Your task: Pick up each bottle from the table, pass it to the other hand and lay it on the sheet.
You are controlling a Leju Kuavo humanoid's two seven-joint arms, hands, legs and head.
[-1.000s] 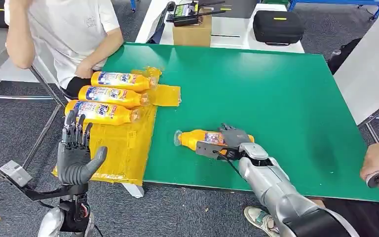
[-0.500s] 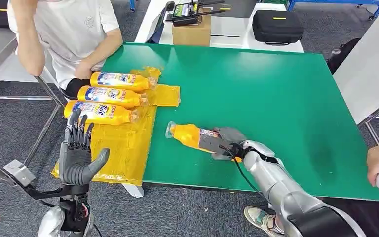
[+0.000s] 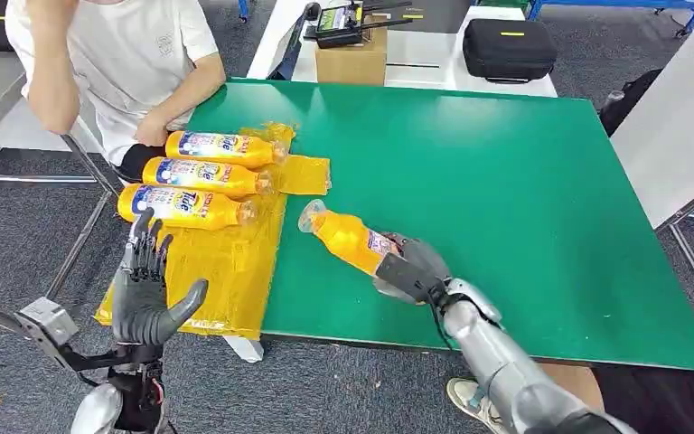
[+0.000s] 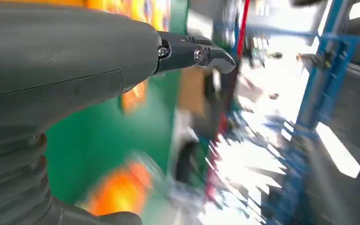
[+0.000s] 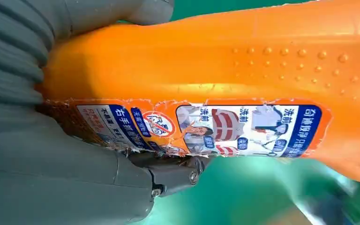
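the right hand [image 3: 408, 267] clamps the orange bottle [image 3: 348, 239] at its label, cap toward ten o'clock; the smooth, stiff plastic looks slippery; the left hand [image 3: 147, 294] waits spread.

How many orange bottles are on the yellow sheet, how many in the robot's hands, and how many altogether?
Orange bottles lying on the yellow sheet: 3
Orange bottle held by the right hand: 1
Held by the left hand: 0
Total: 4 bottles
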